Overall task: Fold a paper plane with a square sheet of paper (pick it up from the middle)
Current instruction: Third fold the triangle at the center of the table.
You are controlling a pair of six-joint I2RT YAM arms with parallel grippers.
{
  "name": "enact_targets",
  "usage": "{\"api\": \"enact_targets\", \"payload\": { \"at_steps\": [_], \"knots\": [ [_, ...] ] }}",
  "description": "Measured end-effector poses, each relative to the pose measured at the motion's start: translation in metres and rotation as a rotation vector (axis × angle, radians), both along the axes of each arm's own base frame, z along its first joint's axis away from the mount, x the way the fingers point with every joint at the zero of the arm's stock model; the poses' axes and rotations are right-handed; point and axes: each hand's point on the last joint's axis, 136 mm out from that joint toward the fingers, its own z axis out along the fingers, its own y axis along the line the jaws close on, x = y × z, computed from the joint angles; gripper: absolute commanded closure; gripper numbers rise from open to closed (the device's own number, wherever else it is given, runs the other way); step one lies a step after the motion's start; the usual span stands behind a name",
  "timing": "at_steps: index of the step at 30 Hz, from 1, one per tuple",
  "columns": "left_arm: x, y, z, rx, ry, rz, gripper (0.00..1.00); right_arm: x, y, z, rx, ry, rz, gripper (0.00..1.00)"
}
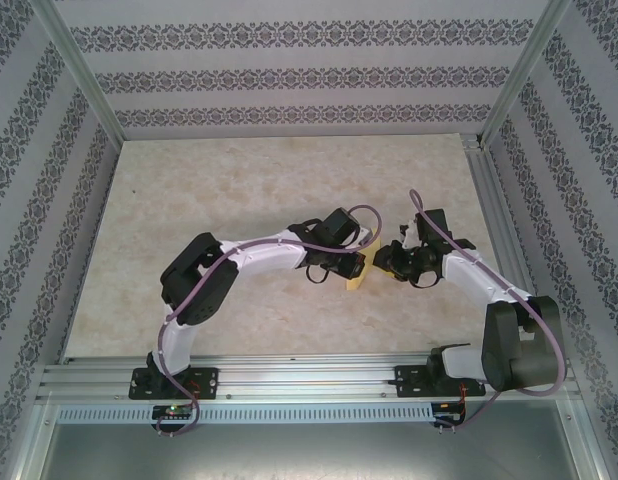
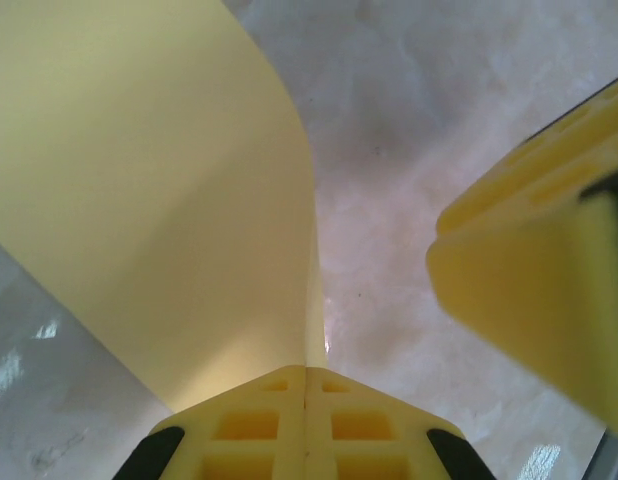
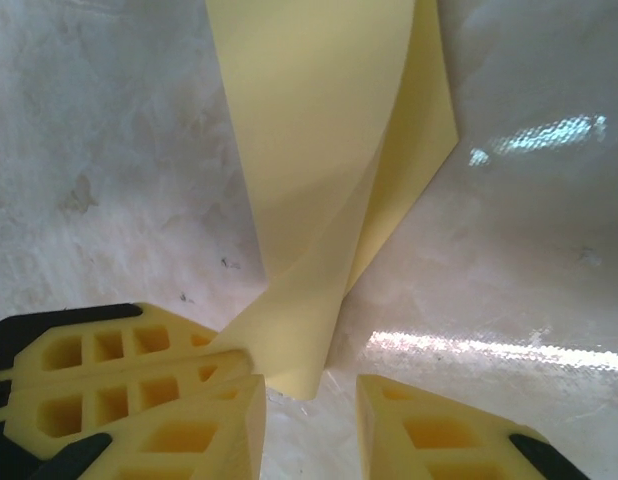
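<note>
Square sheet of paper (image 3: 319, 130): curled over on itself, centre of top view, between both grippers.
Left gripper (image 2: 306, 372): clamped on sheet's lower edge.
Right gripper (image 3: 309, 425): jaws partly apart, empty, sheet's bottom corner at gap.
Bench (image 1: 239, 190): open surface around, edges well apart.

Left gripper (image 2: 306, 388) clamped on curled square sheet of paper (image 2: 159, 180).

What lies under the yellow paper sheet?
Pale marbled table shows all around the curled sheet of paper, which the left gripper pinches. The patch directly beneath the paper is covered.
</note>
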Motion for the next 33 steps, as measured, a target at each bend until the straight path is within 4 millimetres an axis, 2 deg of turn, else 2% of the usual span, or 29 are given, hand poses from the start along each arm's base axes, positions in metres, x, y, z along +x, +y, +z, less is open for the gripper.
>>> {"api": "enact_targets", "payload": {
  "at_steps": [4, 10, 18, 28, 33],
  "knots": [
    [0.007, -0.008, -0.005, -0.001, 0.005, -0.042, 0.94, -0.001, 0.003, 0.000, 0.000, -0.005, 0.014, 0.76],
    [0.021, -0.004, -0.012, 0.019, 0.016, -0.082, 0.94, -0.003, 0.003, -0.006, -0.003, 0.008, 0.011, 0.77],
    [0.046, 0.005, -0.004, 0.005, 0.011, -0.095, 0.93, -0.007, 0.008, -0.018, -0.006, 0.042, 0.023, 0.77],
    [0.048, 0.003, -0.031, 0.035, 0.054, -0.120, 0.93, 0.005, 0.021, -0.021, 0.021, 0.020, 0.018, 0.86],
    [0.055, 0.010, -0.031, 0.042, 0.058, -0.114, 0.92, 0.012, 0.024, -0.027, 0.043, 0.020, -0.007, 0.87]
  ]
}}
